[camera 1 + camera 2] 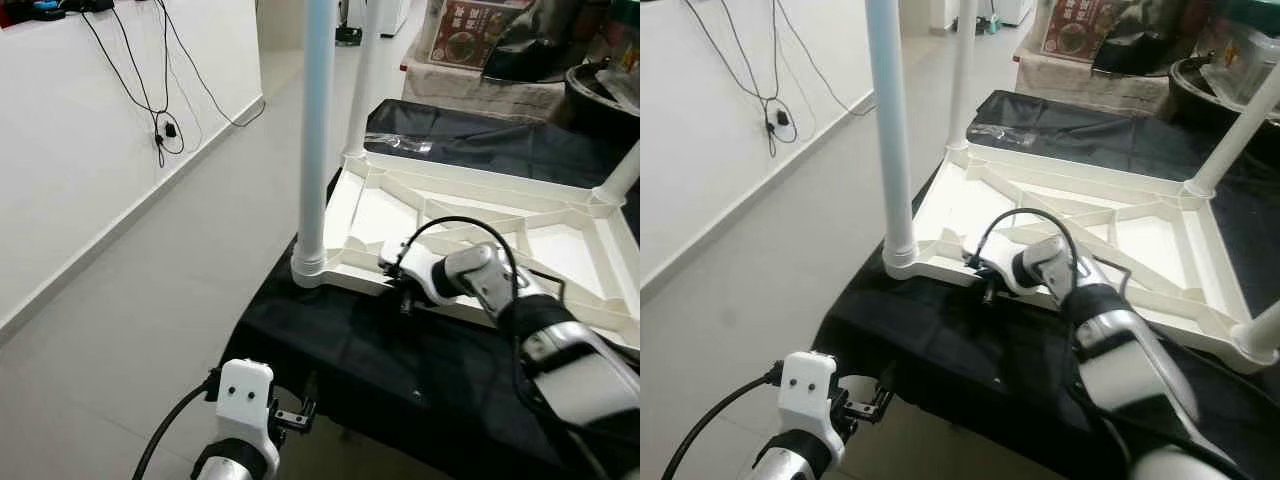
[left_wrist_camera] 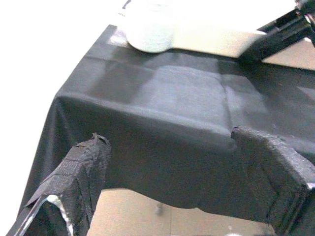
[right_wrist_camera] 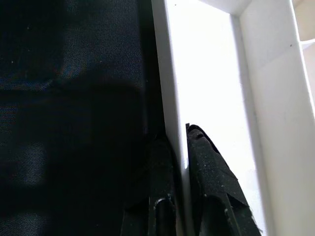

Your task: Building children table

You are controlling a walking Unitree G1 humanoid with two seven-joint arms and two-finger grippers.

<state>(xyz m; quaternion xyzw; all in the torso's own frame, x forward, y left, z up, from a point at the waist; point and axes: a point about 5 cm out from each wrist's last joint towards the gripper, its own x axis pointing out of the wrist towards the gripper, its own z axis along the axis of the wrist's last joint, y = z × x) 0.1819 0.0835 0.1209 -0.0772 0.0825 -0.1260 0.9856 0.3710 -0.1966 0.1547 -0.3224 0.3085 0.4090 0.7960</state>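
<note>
On a black-draped work surface (image 1: 330,350) in a home hallway, the white children's table top (image 1: 560,250) lies upside down, ribs facing up, its near rim running left to right along the cloth. In the left eye view a pale blue leg (image 1: 317,130) already stands upright in the near-left corner socket, and the right gripper (image 1: 403,292) reaches across from the right to meet that near rim just right of the leg. The left gripper (image 1: 295,415) hangs low at the near-left, below the edge of the cloth and well apart from the frame, so the right arm is by far the nearer.

The right eye view shows the same contact at the rim, with further white legs (image 1: 1238,130) standing at the far-right and near-right corners.

From the left wrist, two black fingers (image 2: 74,182) stand wide apart with nothing between them, looking up over the draped cloth toward the base of the blue leg (image 2: 150,29).

From the right wrist, the two black fingers (image 3: 211,172) sit one on each side of the thin white rim wall (image 3: 172,98), closed nearly together and pinching it; the rim's long axis runs straight away along the fingers, with dark cloth on one side and the white underside on the other
</note>
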